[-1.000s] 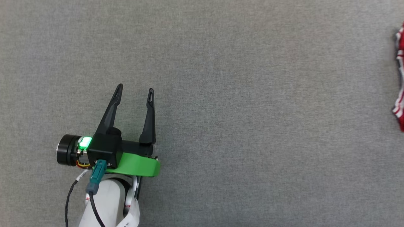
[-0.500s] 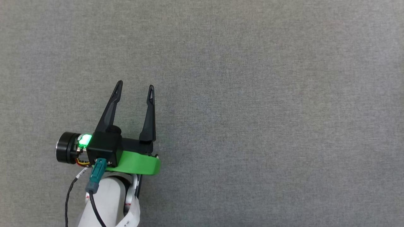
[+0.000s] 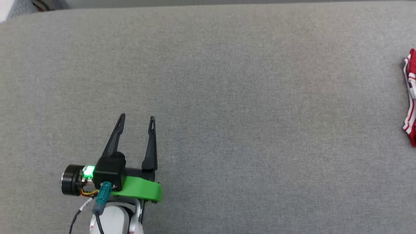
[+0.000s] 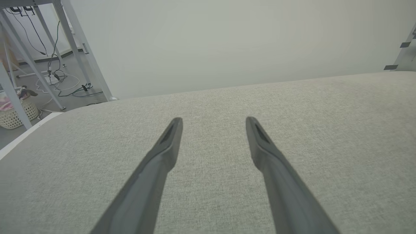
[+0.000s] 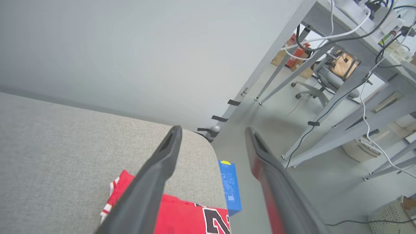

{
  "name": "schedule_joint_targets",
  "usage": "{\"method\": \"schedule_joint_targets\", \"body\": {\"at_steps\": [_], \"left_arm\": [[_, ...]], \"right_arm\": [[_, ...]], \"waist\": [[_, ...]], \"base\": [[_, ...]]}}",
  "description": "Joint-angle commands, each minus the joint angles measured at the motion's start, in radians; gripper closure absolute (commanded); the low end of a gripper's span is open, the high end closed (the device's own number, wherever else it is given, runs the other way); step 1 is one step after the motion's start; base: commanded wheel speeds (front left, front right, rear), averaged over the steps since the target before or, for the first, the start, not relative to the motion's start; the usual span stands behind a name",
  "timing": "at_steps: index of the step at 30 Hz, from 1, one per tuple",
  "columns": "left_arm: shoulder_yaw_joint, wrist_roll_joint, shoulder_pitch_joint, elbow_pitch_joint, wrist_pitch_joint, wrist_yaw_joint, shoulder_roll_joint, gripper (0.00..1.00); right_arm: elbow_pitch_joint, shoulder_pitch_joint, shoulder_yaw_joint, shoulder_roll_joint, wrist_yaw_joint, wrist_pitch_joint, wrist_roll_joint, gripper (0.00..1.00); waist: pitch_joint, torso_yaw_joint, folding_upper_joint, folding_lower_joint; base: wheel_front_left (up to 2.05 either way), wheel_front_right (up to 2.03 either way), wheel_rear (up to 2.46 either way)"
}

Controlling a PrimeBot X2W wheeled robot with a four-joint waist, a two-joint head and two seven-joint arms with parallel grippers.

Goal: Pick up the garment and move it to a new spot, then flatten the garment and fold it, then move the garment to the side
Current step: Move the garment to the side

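The garment (image 3: 410,97), red with red-and-white striped trim, lies at the far right edge of the grey table in the head view, mostly cut off by the frame. In the right wrist view the garment (image 5: 182,216) lies folded near the table's rounded corner, a black numeral showing on it. My right gripper (image 5: 213,131) hovers above it, open, with nothing between its fingers. My left gripper (image 3: 136,119) stands open and empty over bare cloth at the lower left of the head view, and the left gripper (image 4: 213,122) is equally open in its own view.
The grey fabric table (image 3: 247,107) spreads wide between the left gripper and the garment. A blue box (image 5: 230,187) sits off the table's corner beside the garment. Metal desk legs (image 5: 328,107), cables and baskets stand on the floor beyond.
The head camera has shifted, so the table's far edge now shows along the top and the garment's edge shows at the right again. The left gripper stays open as before.
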Motion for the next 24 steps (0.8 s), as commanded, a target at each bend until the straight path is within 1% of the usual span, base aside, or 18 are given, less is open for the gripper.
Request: {"method": "schedule_joint_targets", "body": {"at_steps": [1, 6, 10, 13, 17, 20, 24], "left_arm": [[0.002, -0.003, 0.017, 0.004, -0.006, 0.004, -0.001, 0.00], [0.003, -0.002, 0.049, 0.018, -0.006, 0.003, 0.001, 0.00], [0.005, -0.004, 0.065, 0.030, -0.006, 0.003, 0.001, 0.00], [0.005, -0.005, 0.076, 0.037, -0.006, 0.004, -0.001, 0.00], [0.002, -0.006, 0.091, 0.047, -0.006, 0.003, -0.003, 0.00], [0.003, -0.007, 0.104, 0.054, -0.006, 0.003, -0.004, 0.00], [0.001, -0.007, 0.115, 0.062, -0.006, 0.001, -0.005, 0.00]], "right_arm": [[-0.015, 0.018, -0.021, 0.025, -0.001, -0.052, -0.029, 0.00], [-0.084, 0.059, -0.107, 0.130, -0.001, -0.195, -0.115, 0.00], [-0.159, 0.110, -0.154, 0.225, -0.001, -0.260, -0.159, 0.00], [-0.221, 0.155, -0.184, 0.299, -0.001, -0.285, -0.195, 0.00], [-0.329, 0.224, -0.212, 0.417, -0.001, -0.295, -0.243, 0.00], [-0.432, 0.300, -0.218, 0.520, -0.001, -0.296, -0.282, 0.00], [-0.495, 0.398, -0.205, 0.619, -0.001, -0.296, -0.310, 0.00]], "waist": [[-0.058, 0.025, 0.0000, 0.0001], [-0.104, 0.046, 0.0000, 0.0001], [-0.140, 0.063, 0.0000, 0.0001], [-0.164, 0.076, 0.0000, 0.0001], [-0.194, 0.093, 0.0000, 0.0001], [-0.219, 0.103, 0.0000, 0.0001], [-0.242, 0.117, 0.0000, 0.0001]], "base": [[0.00, 0.00, 0.00], [0.00, 0.00, 0.00], [0.00, 0.00, 0.00], [0.00, 0.00, 0.00], [0.00, 0.00, 0.00], [0.00, 0.00, 0.00], [0.00, 0.00, 0.00]]}}
